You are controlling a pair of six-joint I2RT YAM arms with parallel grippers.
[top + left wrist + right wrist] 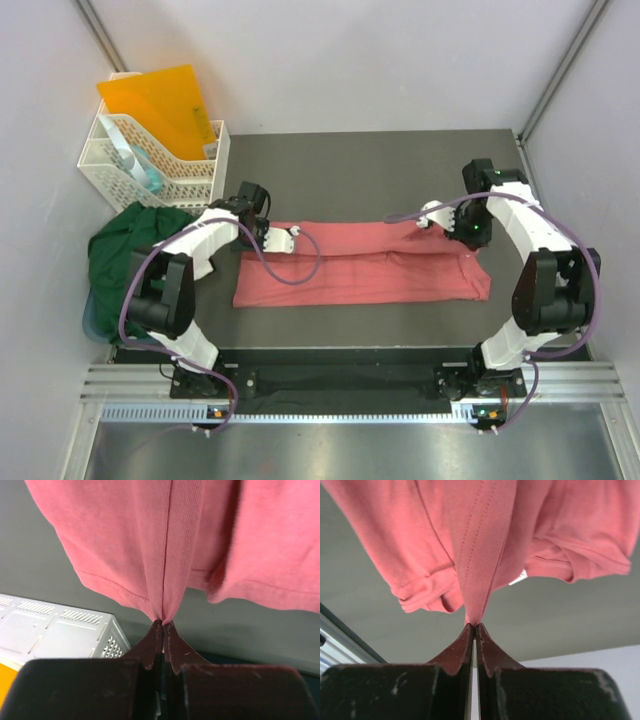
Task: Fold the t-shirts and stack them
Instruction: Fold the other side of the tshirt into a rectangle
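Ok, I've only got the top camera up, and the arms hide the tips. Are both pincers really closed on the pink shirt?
Observer: The left wrist view shows the left pincer shut on a pinch of the salmon-pink t-shirt, right where a stitched seam runs in.
Operator: And the right one?
Observer: The right wrist view shows the right pincer shut on a narrow fold of the same shirt.
Operator: Which end is the collar?
Observer: A small white neck label peeks out of the folds just beside the right pincer's grip.
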